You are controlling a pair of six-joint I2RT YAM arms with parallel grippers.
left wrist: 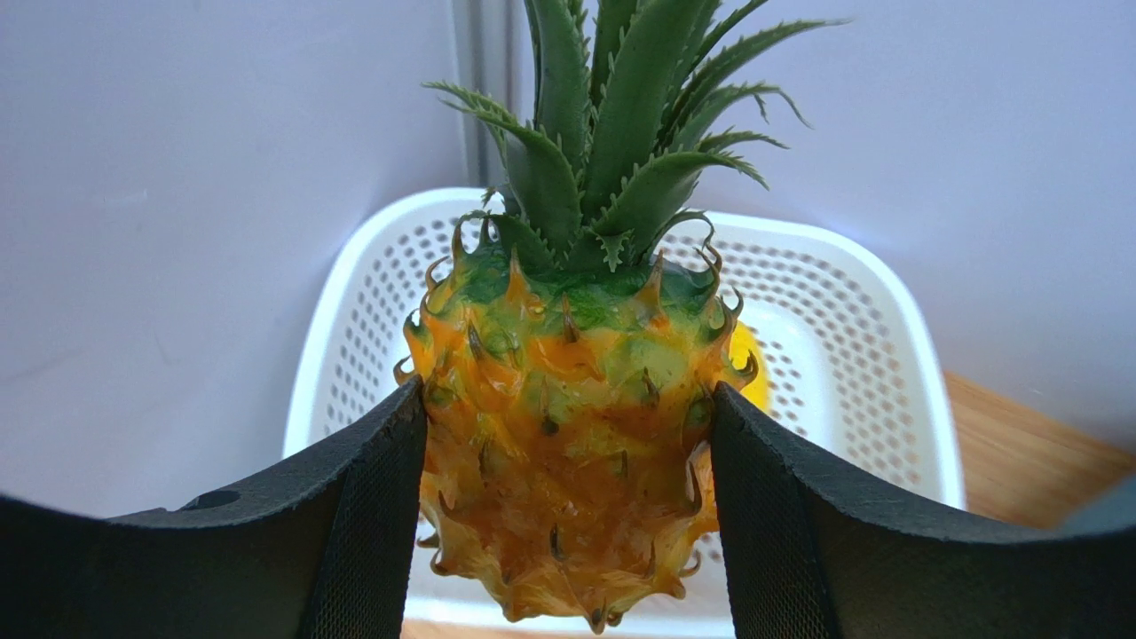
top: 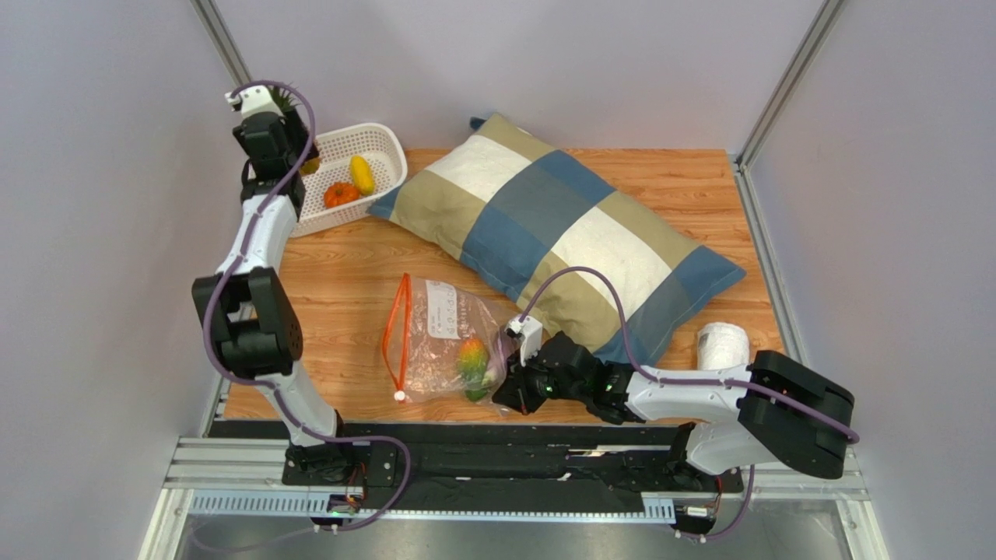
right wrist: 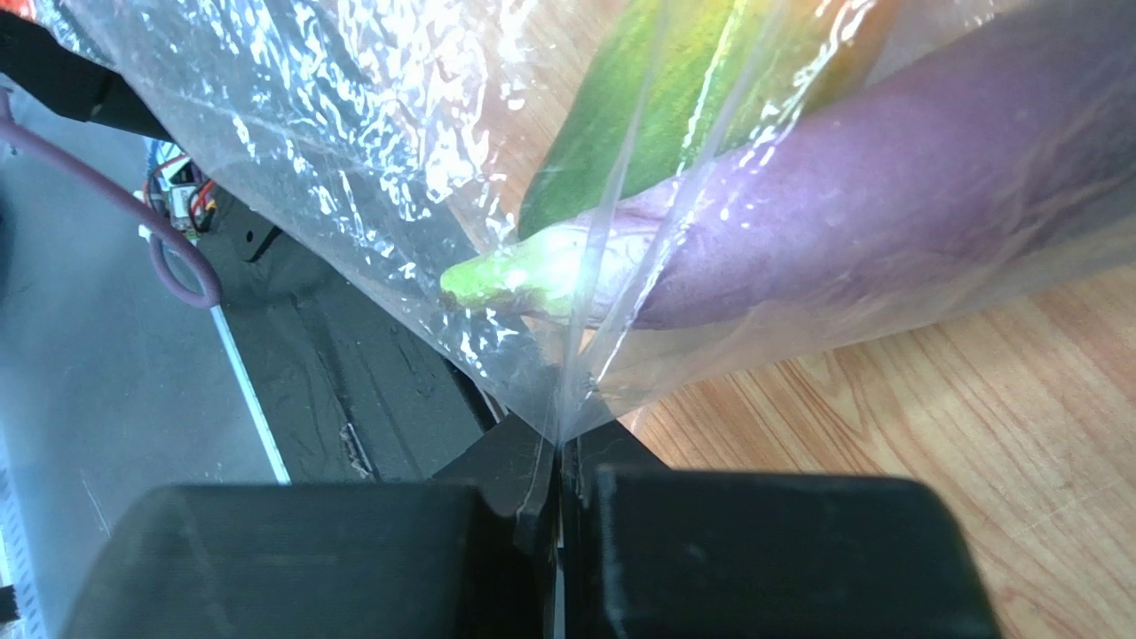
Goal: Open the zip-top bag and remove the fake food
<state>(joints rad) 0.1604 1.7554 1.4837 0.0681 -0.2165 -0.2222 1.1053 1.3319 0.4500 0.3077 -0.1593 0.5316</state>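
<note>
Within the wide grip of the left pincer (left wrist: 567,416) sat the pineapple (left wrist: 574,466), orange and spiky with a green crown, clamped at both sides above the white basket (left wrist: 854,306). The right pincer (right wrist: 558,486) was pinched tight on a corner of the clear, crinkly bag (right wrist: 400,173). Just beyond its tips, inside the plastic, lay the purple eggplant (right wrist: 880,200) and the green mango (right wrist: 640,107).

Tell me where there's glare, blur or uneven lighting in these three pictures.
Top external: even soft light, all sharp, slight sheen on the zip-top bag. Left wrist: pineapple crisp against the bright white basket. Right wrist: strong white glare on the crinkled plastic, eggplant hazy through it, right pincer dark, close to the lens.
</note>
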